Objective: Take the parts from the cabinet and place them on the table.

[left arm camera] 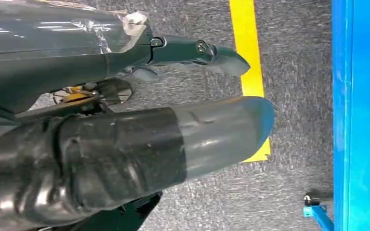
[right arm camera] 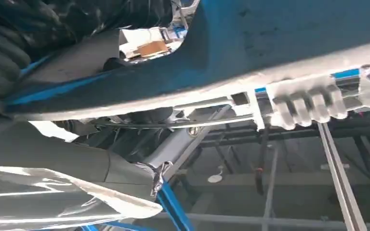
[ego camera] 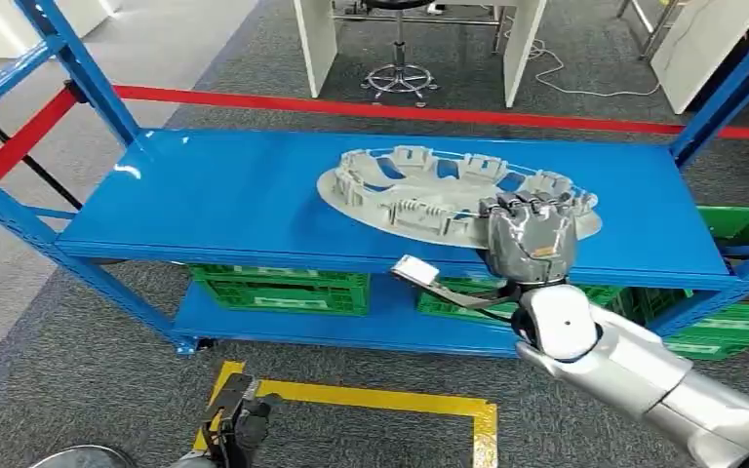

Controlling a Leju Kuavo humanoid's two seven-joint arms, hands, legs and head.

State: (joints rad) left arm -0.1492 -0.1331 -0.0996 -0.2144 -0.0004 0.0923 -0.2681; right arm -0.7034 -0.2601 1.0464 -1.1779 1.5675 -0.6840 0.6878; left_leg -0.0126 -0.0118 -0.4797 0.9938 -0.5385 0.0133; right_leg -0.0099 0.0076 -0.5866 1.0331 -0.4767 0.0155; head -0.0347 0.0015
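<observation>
The large grey moulded plastic part (ego camera: pixel 449 195), an oval shell with raised ribs and clip tabs around its rim, is tilted, its near edge lifted off the top blue metal shelf (ego camera: pixel 224 195) of the blue steel rack, right of the shelf's middle. Its long axis runs along the shelf's length, one narrow end pointing toward the shelf's left post, the other toward its right post; its open, ribbed side faces up. No brand, label or writing can be read on it.

The right hand (ego camera: pixel 532 234) is at the part's near right edge, fingers curled over the rim from the front; in the right wrist view the grey rim (right arm camera: pixel 270 96) runs just beside the thumb (right arm camera: pixel 67 168), so the hand grips the part at that edge. A silver forearm (ego camera: pixel 644 375) reaches up to it from below the shelf's front lip.

The left hand (ego camera: pixel 239 424) hangs low, well below the shelf's front, over grey carpet and a yellow tape line (ego camera: pixel 371 398); its fingers (left arm camera: pixel 197 50) are close together, holding nothing.

Under the top shelf, green plastic crates (ego camera: pixel 283 290) sit on the lower blue shelf. Beyond the shelf, a red barrier belt is stretched above the floor.
</observation>
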